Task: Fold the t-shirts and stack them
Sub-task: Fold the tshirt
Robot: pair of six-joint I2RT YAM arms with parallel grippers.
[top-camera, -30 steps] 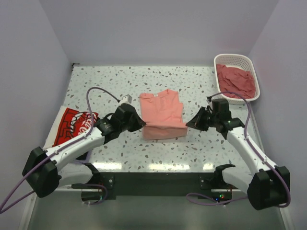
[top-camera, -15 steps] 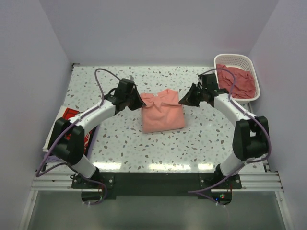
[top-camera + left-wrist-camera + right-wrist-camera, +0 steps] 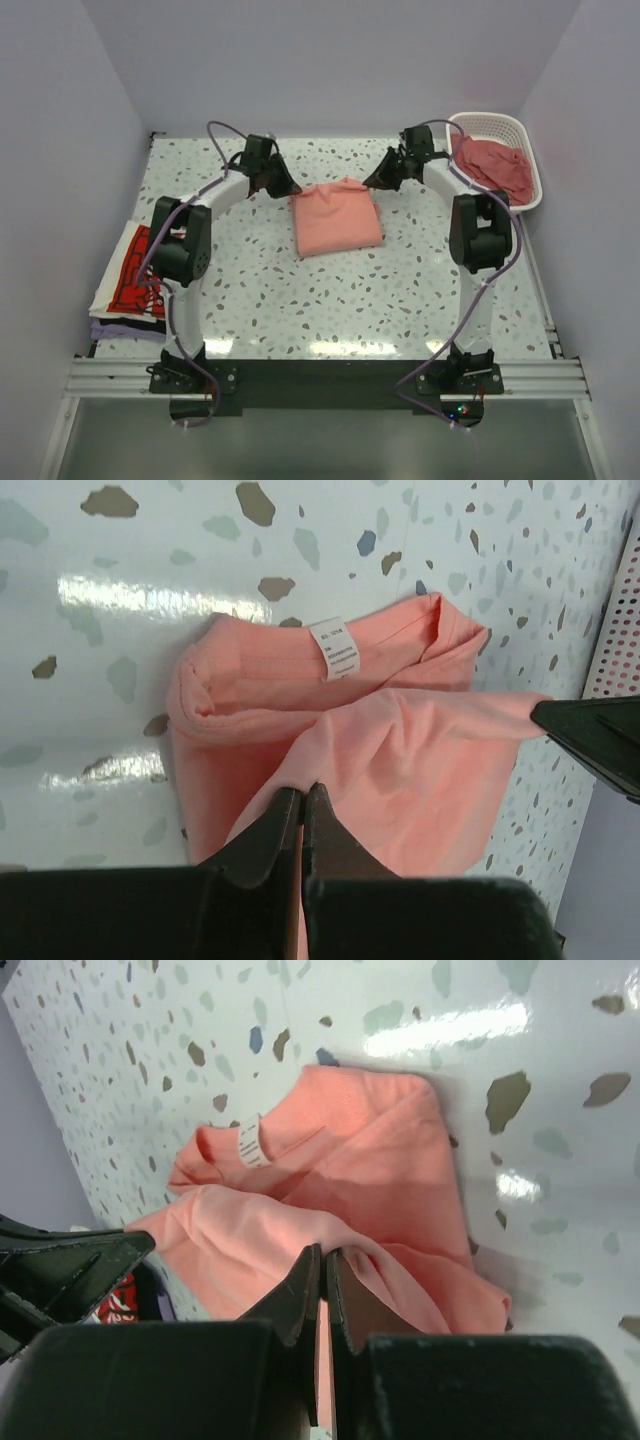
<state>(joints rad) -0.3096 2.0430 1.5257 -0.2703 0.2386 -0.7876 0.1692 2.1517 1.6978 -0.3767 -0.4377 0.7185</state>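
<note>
1. Already stacked at the left edge of the speckled table (image 3: 400, 300): a white logo-print t-shirt (image 3: 135, 268) over a pale purple one (image 3: 115, 328).
2. The left gripper (image 3: 303, 792) and right gripper (image 3: 322, 1252) are clenched on the half-folded salmon-pink cloth t-shirt (image 3: 337, 220) mid-table.
3. Red t-shirts (image 3: 495, 165) wait in the white slatted plastic basket (image 3: 500, 122).

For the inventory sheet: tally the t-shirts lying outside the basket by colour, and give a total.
salmon-pink t-shirt: 1
white t-shirt with red print: 1
pale purple t-shirt: 1
Total: 3
</note>
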